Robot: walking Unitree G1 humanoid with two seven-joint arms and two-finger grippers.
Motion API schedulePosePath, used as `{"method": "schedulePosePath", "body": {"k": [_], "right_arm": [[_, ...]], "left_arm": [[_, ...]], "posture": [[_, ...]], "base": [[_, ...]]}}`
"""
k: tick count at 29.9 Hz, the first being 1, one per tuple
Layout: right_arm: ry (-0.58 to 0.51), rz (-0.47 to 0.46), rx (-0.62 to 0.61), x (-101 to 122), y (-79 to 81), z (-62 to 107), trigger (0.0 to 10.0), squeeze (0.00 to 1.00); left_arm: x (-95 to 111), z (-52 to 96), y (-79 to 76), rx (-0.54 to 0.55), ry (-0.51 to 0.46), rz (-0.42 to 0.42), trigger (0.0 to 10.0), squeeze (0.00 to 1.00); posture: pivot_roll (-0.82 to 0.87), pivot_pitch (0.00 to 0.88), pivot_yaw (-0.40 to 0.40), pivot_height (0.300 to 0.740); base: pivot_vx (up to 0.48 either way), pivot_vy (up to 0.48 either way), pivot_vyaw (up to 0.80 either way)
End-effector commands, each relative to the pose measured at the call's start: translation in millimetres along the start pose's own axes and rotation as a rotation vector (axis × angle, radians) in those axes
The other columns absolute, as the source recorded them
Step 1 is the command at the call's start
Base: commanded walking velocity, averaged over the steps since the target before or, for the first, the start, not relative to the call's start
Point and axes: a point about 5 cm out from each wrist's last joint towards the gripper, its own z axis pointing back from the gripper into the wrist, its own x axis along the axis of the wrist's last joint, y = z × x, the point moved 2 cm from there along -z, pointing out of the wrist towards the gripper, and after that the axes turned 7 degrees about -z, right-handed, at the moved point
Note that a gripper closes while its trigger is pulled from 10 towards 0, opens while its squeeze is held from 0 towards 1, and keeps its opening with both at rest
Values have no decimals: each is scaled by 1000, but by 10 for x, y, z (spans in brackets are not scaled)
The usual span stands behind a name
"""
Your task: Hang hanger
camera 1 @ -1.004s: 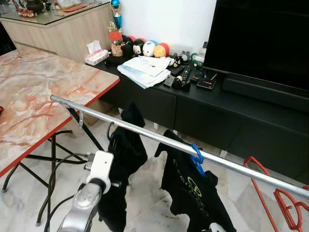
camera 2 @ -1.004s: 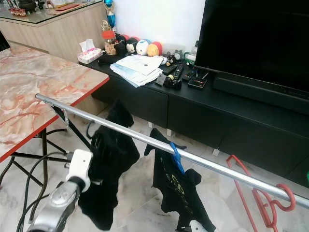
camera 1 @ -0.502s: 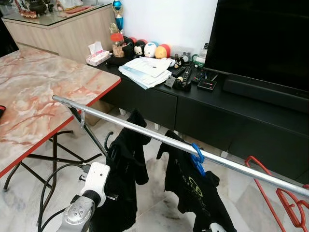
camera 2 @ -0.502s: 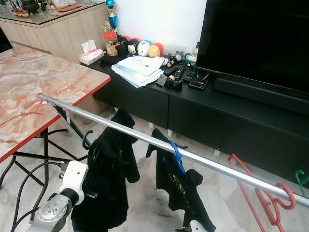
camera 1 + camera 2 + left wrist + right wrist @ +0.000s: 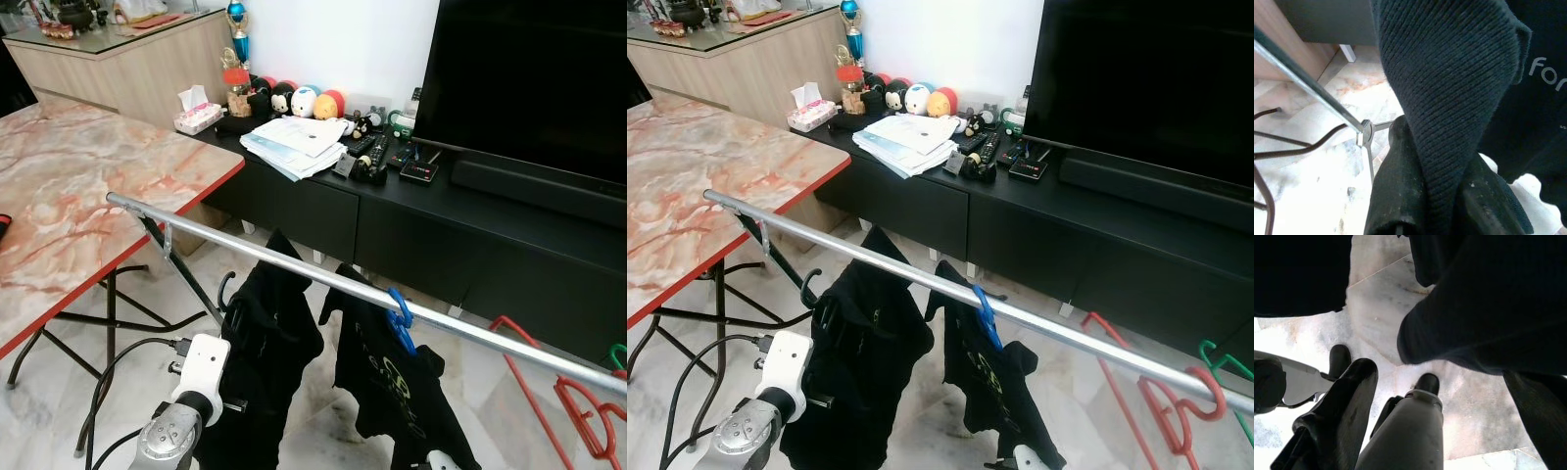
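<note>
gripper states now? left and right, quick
Left gripper: shut on the black garment, fabric pinched between its fingers.
Right gripper: open, nothing between its fingers, low beside the hanging clothes.

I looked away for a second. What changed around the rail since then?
The left hand, shut on the black garment, drew it back from the rail, closer to the shirt on the blue hanger. The garment's hook remains below the rail, unhung. Shirt, red hangers and rail stayed put.
</note>
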Motion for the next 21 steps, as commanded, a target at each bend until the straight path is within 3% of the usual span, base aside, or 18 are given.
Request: {"method": "schedulePosePath", "body": {"k": [1, 21], "right_arm": [[4, -8, 5, -43, 26, 3, 10000, 0], [4, -12, 7, -57, 37, 4, 10000, 0]], "left_arm": [[57, 11, 45, 16, -20, 1, 10000, 0], [81, -5, 42, 22, -18, 6, 10000, 0]], "posture": [[-61, 47, 98, 740], [-61, 46, 102, 740]], "base": [[-281, 0, 0], [-294, 0, 0]]}}
